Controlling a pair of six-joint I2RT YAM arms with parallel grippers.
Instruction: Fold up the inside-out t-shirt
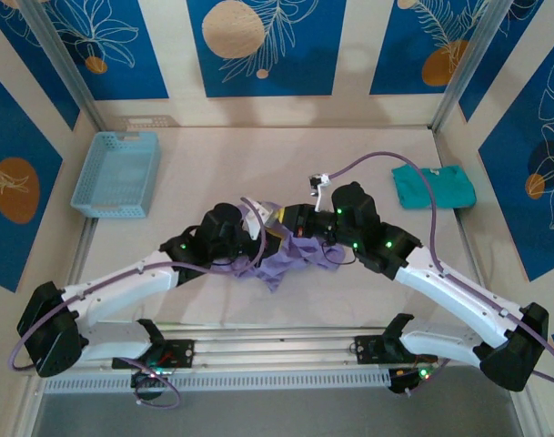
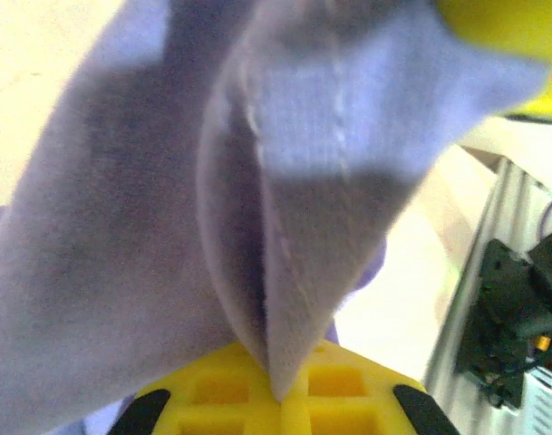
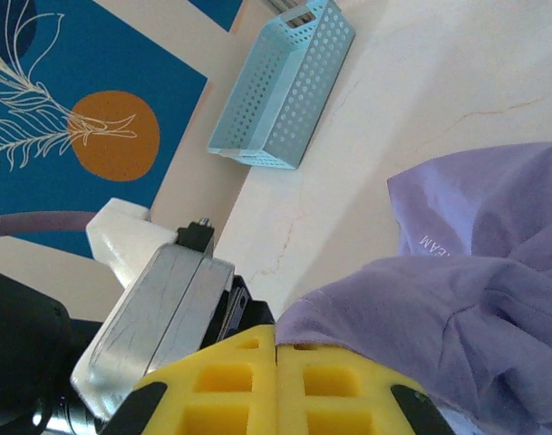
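While t-shirt (image 1: 290, 261) sits bunched, left gripper (image 2: 280, 399) clamps fold, right gripper (image 3: 276, 358) clamps edge. Step: unbunching. Next: release right gripper, lay flat on table (image 1: 258, 164).

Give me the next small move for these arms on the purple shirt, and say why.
Probably open the right gripper to let go of the shirt, and keep the left gripper shut. Both are shut on the t-shirt, which sits crumpled in a bunch between them, so the left can keep hold of it while the right lets go.
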